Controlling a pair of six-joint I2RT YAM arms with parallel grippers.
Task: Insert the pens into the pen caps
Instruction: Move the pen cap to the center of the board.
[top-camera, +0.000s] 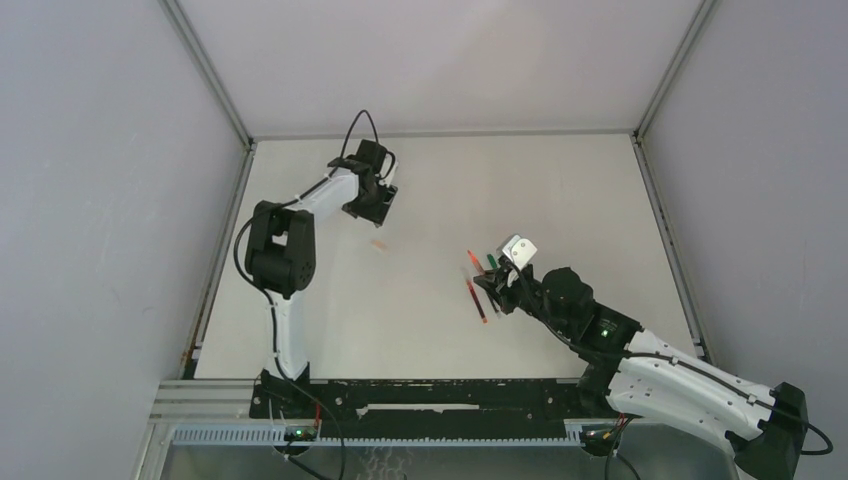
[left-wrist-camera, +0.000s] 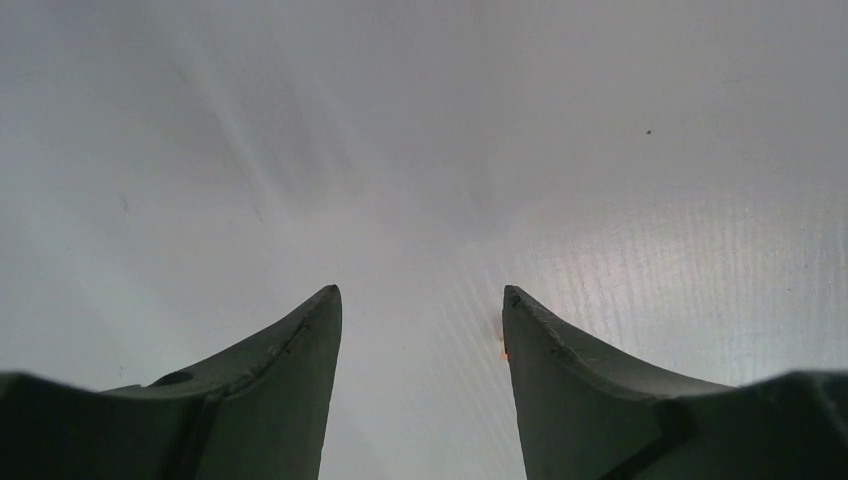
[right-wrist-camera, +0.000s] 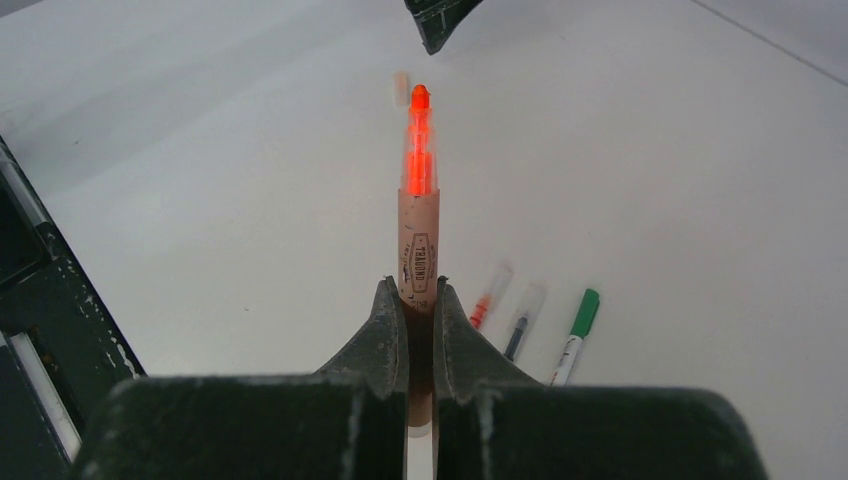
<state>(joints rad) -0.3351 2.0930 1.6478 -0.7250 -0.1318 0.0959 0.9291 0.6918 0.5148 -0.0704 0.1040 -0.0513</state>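
White tabletop (top-camera: 560, 190) inside grey enclosure walls. The right gripper (right-wrist-camera: 420, 300) has its jaws pinching a red pen (right-wrist-camera: 419, 215) low on the barrel, tip aimed toward the left gripper (left-wrist-camera: 420, 300). That one's jaws are spread and empty, near a pale cap (top-camera: 378, 245) far left. Risks: the loose cap could skid when grasped, and the long pen overhang could cause misalignment.

What is lying where on the desk (top-camera: 560, 190)

The left pincer (left-wrist-camera: 422, 292) is hanging left of the middle, toward the far edge, with the cap (top-camera: 378, 244) lying just nearward of it. Right of the middle, the right pincer (right-wrist-camera: 415, 287) is clamping the held pen (right-wrist-camera: 418, 215), which is pointing toward the cap. Three loose pens (right-wrist-camera: 522, 320) are lying side by side just beside it.
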